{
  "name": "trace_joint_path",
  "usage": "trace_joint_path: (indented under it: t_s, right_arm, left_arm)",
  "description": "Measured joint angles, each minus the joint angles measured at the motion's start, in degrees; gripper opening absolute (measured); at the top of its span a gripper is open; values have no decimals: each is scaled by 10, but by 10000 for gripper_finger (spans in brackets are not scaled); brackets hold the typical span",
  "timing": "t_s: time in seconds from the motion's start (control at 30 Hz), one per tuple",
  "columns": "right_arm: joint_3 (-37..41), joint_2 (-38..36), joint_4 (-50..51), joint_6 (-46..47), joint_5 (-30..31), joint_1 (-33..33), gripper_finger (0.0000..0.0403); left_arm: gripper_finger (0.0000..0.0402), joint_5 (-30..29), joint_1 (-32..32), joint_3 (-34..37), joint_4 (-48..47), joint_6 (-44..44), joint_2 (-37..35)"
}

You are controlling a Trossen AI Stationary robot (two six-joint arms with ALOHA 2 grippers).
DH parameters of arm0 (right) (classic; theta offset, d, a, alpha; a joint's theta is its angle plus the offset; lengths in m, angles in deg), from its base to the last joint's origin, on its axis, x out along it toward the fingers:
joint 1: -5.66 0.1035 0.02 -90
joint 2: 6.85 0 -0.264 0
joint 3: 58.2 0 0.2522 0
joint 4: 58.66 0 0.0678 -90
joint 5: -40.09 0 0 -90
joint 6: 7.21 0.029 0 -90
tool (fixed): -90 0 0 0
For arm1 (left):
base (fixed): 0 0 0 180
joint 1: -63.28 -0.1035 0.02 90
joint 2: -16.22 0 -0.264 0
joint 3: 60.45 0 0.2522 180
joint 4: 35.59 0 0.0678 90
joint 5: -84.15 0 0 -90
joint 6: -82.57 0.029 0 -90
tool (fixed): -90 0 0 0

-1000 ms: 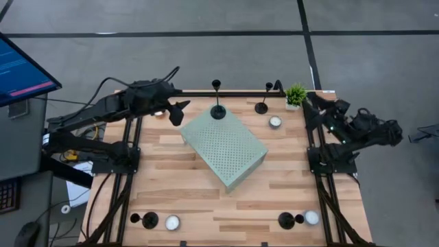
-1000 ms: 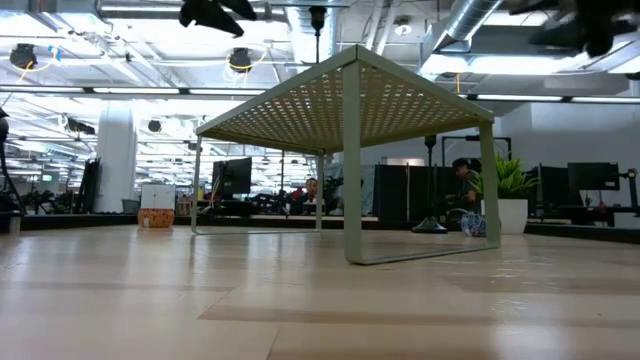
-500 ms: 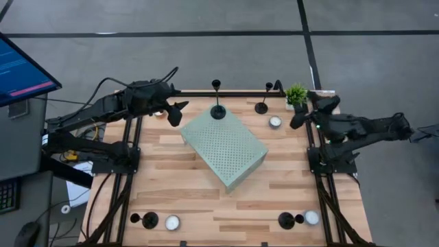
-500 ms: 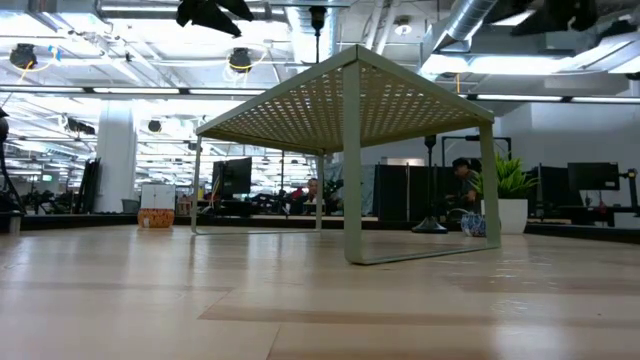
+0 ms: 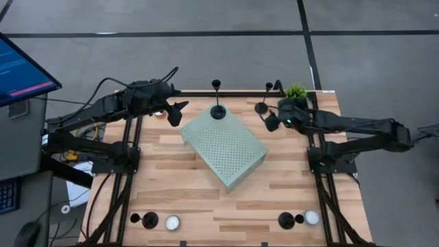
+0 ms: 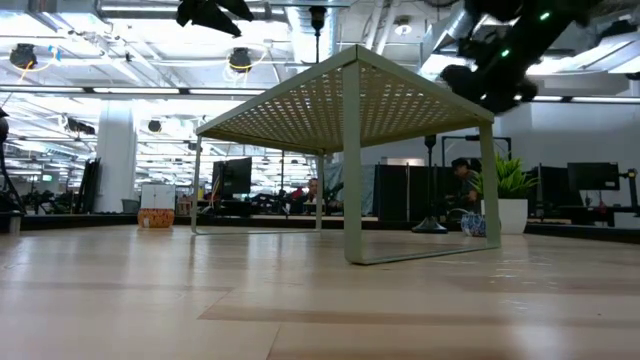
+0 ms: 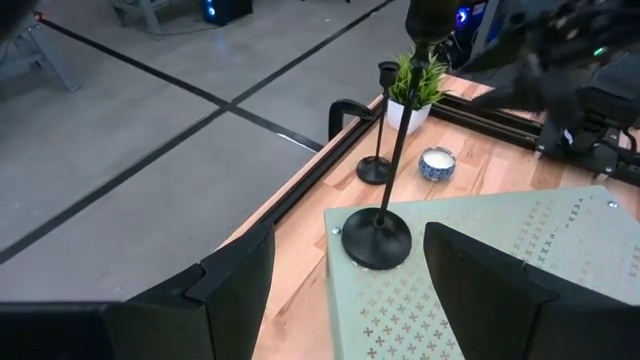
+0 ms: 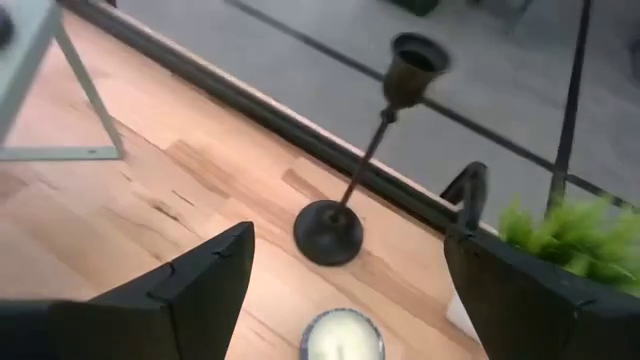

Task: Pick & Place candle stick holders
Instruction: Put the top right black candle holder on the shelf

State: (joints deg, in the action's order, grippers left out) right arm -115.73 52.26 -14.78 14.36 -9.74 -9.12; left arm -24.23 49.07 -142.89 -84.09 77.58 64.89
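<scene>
The right end effector (image 5: 269, 122) was seen reaching in over the far right part of the bench (image 5: 185, 195), above a tealight candle (image 8: 343, 336) and just beside a candle stick holder (image 5: 261, 105) standing near the far edge. In the right wrist view its two dark fingers (image 8: 190, 285) were spread wide apart with nothing between them, and that holder (image 8: 352, 180) stood on the wood between and beyond them, untouched. A small green potted plant (image 5: 295, 91) was found at the far right corner, close behind the right arm.

The left end effector (image 5: 180, 112) was held over the far left part of the bench, near the raised green perforated stand (image 5: 225, 146). In the left wrist view its fingers (image 7: 235, 285) were likewise wide open and empty, and a second candle stick holder (image 7: 380, 232) was seen upright on the far corner of the stand (image 7: 480, 290), apart from the fingers.

Two more holders were placed at the near edge: one at the near left (image 5: 146, 220), just beside a tealight (image 5: 171, 221), and one at the near right (image 5: 287, 220), just beside another tealight (image 5: 312, 217). In the low view the right arm (image 6: 500, 60) was seen above the stand's right side.
</scene>
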Motion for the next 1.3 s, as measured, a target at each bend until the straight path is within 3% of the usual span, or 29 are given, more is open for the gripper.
trace_joint_path:
  t_s: [0.37,0.63,0.8,0.97,1.3]
  right_arm:
    - [0,68,-116,-35,-151,-140,317]
    - [5,92,-167,-96,-164,-154,317]
    - [75,62,-245,-78,-163,-154,317]
    - [140,44,-359,-123,-180,-154,317]
    - [187,130,-510,-130,-196,-190,317]
  left_arm:
    - [258,0,0,0,0,0,0]
    - [258,0,0,0,0,0,0]
    - [258,0,0,0,0,0,0]
    - [258,0,0,0,1,0,0]
    - [258,0,0,0,13,-4,0]
